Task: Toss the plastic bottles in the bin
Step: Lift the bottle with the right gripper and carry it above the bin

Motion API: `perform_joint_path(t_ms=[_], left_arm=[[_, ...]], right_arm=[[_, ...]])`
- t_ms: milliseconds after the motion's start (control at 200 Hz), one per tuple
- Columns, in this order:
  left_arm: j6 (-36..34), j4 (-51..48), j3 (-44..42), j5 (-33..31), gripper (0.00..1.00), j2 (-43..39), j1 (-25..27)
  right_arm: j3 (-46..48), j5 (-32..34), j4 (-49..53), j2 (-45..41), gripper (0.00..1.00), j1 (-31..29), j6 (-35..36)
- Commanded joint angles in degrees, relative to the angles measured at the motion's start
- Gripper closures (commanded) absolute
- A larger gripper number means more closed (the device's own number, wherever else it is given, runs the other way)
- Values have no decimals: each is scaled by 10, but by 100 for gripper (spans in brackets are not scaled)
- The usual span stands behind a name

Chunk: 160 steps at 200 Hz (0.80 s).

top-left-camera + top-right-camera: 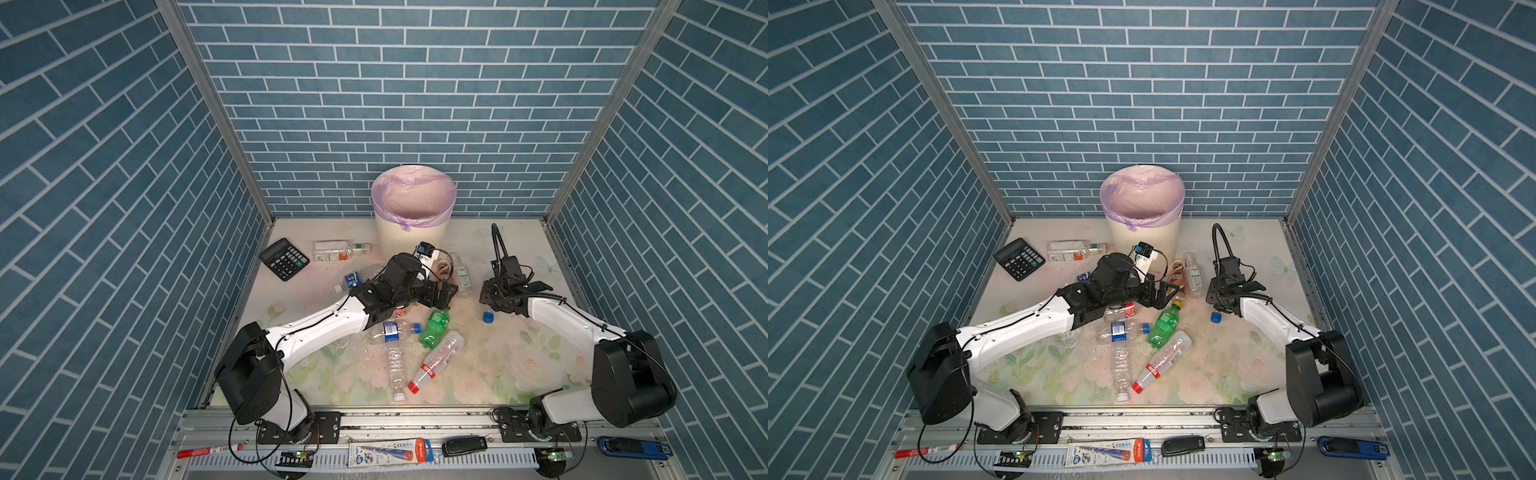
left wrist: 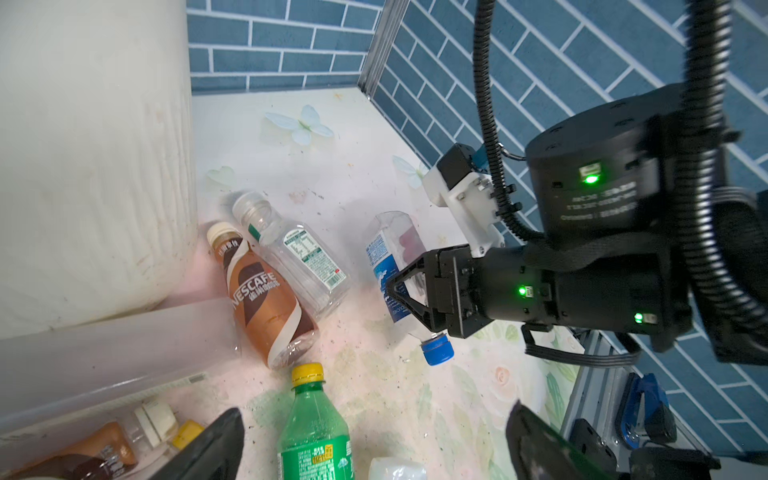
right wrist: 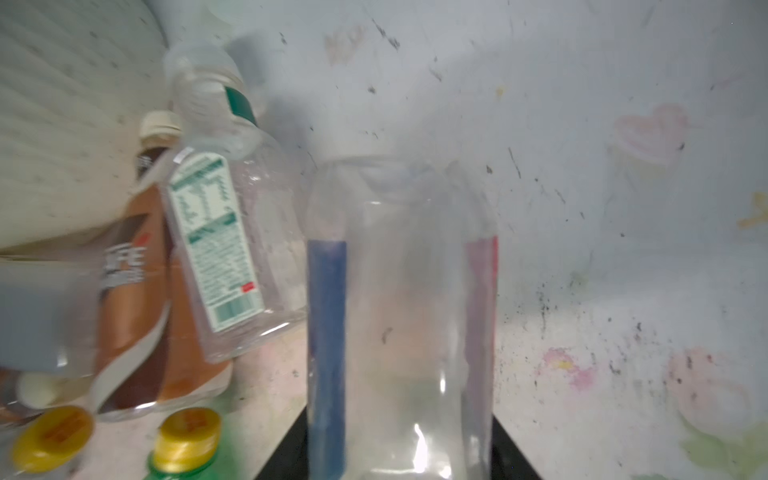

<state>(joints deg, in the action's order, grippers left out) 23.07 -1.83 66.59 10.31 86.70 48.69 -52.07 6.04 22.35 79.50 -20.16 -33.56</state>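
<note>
**Bottles everywhere, right arm down on the blue-capped one**

So the right gripper (image 2: 395,291) is low on the tabletop (image 1: 511,365), centre right in both top views. Its fingers (image 3: 291,457) sit either side of a clear blue-capped bottle (image 2: 388,241) lying there. They look right up against it, but I honestly can't tell if they've clamped.

Mid-frame, the left gripper (image 1: 444,291) has its fingers spread wide, gripping nothing. The green bottle (image 2: 313,428) lies just below it in frame.

The bin (image 1: 399,243) stands upper middle against the back wall. At its base a brown Nescafe bottle (image 2: 266,299) and a clear green-labelled bottle (image 2: 299,257) lie side by side, touching. A few more, including a red-capped bottle (image 1: 436,363), lie lower middle. A white-labelled bottle (image 1: 332,251) sits upper left near the calculator (image 1: 284,258).
</note>
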Motion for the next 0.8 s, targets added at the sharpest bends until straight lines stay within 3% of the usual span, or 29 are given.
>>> perform_joint_path(t_ms=[0, 210, 475, 795], left_arm=[[-27, -58, 58, -21, 1, -2, 2], [-49, -153, 192, -15, 1, 22, -28], [-35, -200, 313, 15, 1, 44, -100], [-30, -196, 364, 43, 1, 44, -177]], right_arm=[[-90, -13, 59, -42, 52, 2, 22], [-258, -61, 78, -52, 53, 1, 45], [-482, -135, 8, 4, 55, 0, 91], [-537, -131, -201, 18, 58, 0, 131]])
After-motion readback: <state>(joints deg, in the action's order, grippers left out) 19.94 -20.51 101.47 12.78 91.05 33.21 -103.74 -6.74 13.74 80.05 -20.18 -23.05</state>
